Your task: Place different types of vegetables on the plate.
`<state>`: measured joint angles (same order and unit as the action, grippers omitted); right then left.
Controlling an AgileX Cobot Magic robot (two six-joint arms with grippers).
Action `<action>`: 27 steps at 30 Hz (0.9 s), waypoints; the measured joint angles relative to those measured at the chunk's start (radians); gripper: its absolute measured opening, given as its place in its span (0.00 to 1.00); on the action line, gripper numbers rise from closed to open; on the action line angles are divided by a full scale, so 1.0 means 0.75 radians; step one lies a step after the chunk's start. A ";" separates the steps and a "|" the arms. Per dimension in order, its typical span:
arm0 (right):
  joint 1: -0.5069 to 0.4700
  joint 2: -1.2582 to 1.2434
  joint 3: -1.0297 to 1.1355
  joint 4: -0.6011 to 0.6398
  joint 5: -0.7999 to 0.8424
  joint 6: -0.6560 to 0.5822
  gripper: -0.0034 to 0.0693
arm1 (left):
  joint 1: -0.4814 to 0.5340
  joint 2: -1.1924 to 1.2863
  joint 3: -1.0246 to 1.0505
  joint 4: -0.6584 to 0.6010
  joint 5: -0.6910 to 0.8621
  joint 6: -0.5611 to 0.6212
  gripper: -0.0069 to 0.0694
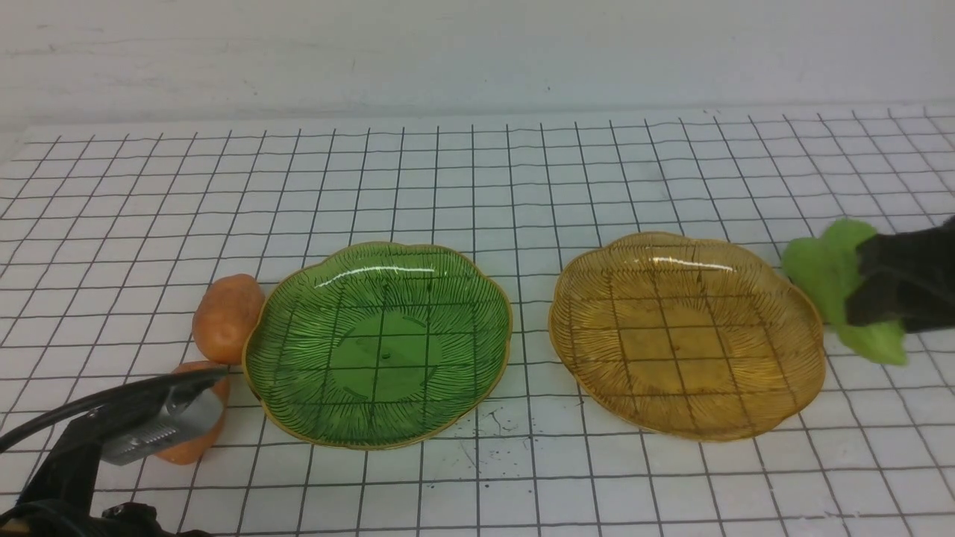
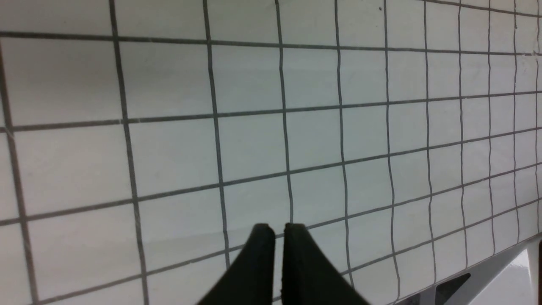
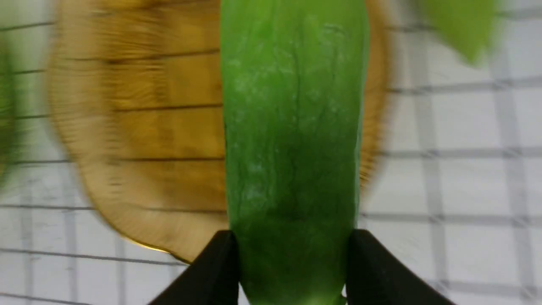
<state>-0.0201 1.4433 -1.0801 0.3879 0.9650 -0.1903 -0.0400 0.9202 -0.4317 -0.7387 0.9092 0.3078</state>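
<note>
Desk (image 1: 477, 171) under a white sheet ruled in black squares; plain pale wall behind.

- Left of centre: green plate (image 1: 448, 298), empty.
- Right of centre: amber plate (image 1: 746, 388), empty.
- Left, just beside the green plate's rim: far potato (image 1: 227, 317). Lower left: near potato (image 1: 194, 447), partly hidden behind the left arm (image 1: 142, 421).
- Right edge of the front view, just beside the amber plate: gourd (image 3: 292, 148). The right jaws grasp it across its width near one end. Its long axis runs straight out from them toward the amber plate. It is off the desk.
- Close by: second gourd (image 3: 461, 29). The front view does not separate the two.
- Left jaws: clenched on nothing, over bare grid.

Judgement: the coming move turns on the amber plate lying just left of the held gourd, likely a short carry for the right arm (image 1: 906, 287). A potato would still be needed beside it, and the left arm is nearer those.
</note>
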 joint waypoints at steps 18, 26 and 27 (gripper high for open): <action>0.114 0.248 -0.019 0.106 -0.344 -0.246 0.89 | 0.000 0.000 0.000 0.000 0.010 0.000 0.11; 0.095 0.288 -0.197 -0.135 -0.375 -0.141 1.00 | 0.000 0.000 0.000 0.000 0.010 0.000 0.11; 0.092 0.297 -0.207 -0.143 -0.375 -0.130 1.00 | 0.000 0.000 0.000 0.000 0.010 0.000 0.11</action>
<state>0.0491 1.6657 -1.2356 0.2807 0.6839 -0.2877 -0.0400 0.9202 -0.4317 -0.7387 0.9168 0.3078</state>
